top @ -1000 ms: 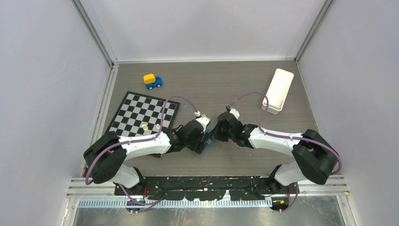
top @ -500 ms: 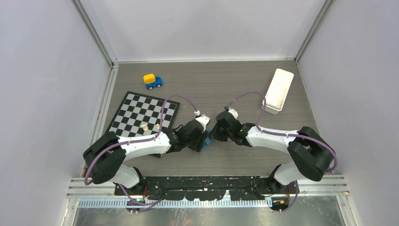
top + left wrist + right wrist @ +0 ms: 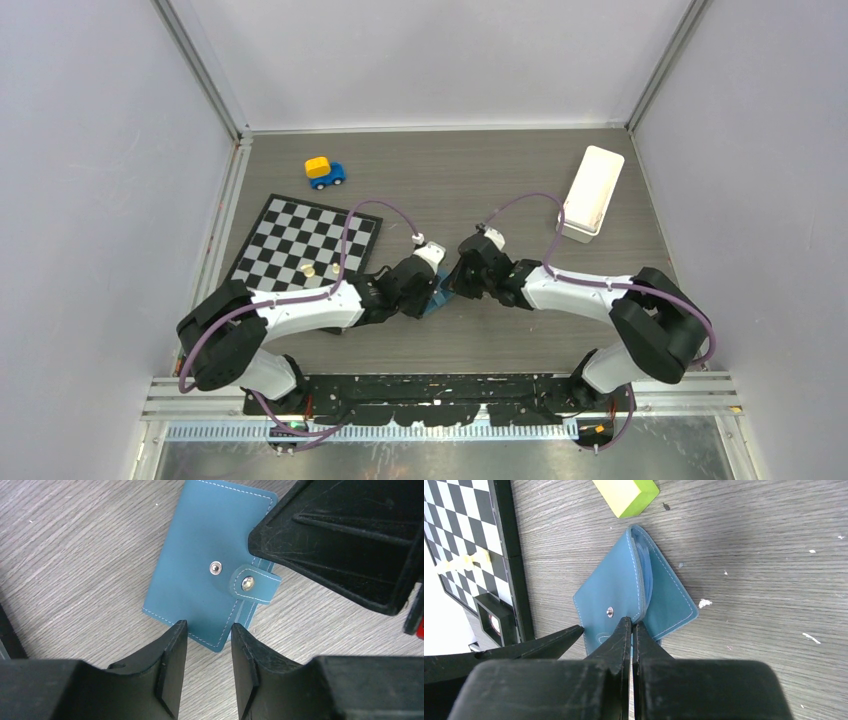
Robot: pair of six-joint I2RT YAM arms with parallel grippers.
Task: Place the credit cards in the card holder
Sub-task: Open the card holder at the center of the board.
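The teal-blue card holder (image 3: 210, 575) lies on the grey table, its snap strap (image 3: 251, 584) undone. My left gripper (image 3: 207, 628) is open and hovers low, its fingertips straddling the holder's near corner. My right gripper (image 3: 631, 622) is shut on the edge of the holder's top cover (image 3: 616, 587), which stands lifted a little off the lower leaf (image 3: 669, 600), with lighter blue inside. In the top view the holder (image 3: 437, 303) shows between the two grippers. The right gripper's fingers (image 3: 345, 540) cover part of the holder's right edge. No credit cards are in view.
A lime-green block (image 3: 625, 494) lies just beyond the holder. A chessboard (image 3: 305, 240) with small pieces sits to the left. A blue and yellow toy car (image 3: 324, 171) is at the back left. A long white tray (image 3: 592, 190) is at the back right.
My right gripper has hardly moved. The holder lies much as it did before. The left arm has barely moved.
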